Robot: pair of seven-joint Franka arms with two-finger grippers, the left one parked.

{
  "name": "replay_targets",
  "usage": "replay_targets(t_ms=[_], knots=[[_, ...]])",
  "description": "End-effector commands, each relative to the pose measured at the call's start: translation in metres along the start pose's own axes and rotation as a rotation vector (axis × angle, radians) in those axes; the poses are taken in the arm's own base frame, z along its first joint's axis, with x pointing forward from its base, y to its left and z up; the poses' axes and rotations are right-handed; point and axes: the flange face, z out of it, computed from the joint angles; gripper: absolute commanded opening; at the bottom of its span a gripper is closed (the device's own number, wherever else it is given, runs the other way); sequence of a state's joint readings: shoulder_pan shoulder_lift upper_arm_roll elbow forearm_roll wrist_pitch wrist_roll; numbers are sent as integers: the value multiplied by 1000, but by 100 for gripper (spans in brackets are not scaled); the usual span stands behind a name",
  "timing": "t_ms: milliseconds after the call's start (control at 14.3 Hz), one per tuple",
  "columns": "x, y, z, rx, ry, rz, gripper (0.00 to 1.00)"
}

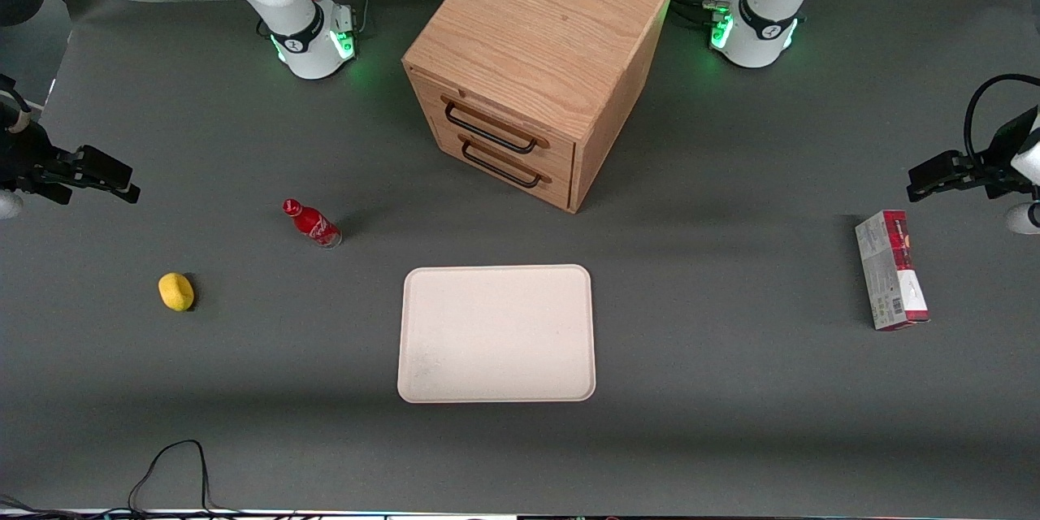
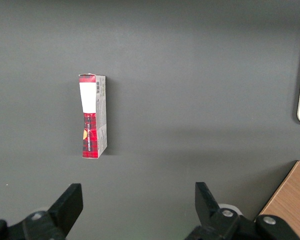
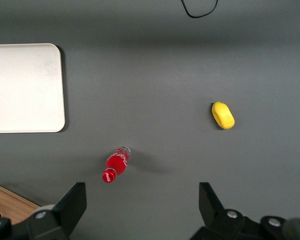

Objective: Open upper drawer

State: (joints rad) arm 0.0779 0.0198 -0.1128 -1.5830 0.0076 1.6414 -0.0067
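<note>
Upper drawer [image 1: 496, 126] sits shut in the oak cabinet [image 1: 540, 32] mid-counter, well apart from the hand [image 1: 122, 183], which hovers wide open and empty at the working arm's end. Its black bar handle [image 1: 490, 130] runs horizontally, facing toward the front camera and tray [image 1: 496, 333]

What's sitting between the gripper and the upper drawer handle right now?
Nothing visible. The gripper, fingers open, hovers at the working arm's end of the table. The red bottle stands nearer the front camera than a direct path to the upper drawer, so bare table lies between.
</note>
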Motion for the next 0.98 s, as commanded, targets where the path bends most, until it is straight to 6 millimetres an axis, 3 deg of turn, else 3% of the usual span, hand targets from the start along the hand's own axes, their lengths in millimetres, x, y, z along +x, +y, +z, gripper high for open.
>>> replay_targets(t_ms=[0, 698, 837, 907], knots=[[0, -1, -2, -14, -3, 17, 100], [-1, -4, 0, -4, -40, 13, 100], [15, -20, 0, -5, -26, -12, 100], [21, -40, 0, -4, -22, -44, 100]])
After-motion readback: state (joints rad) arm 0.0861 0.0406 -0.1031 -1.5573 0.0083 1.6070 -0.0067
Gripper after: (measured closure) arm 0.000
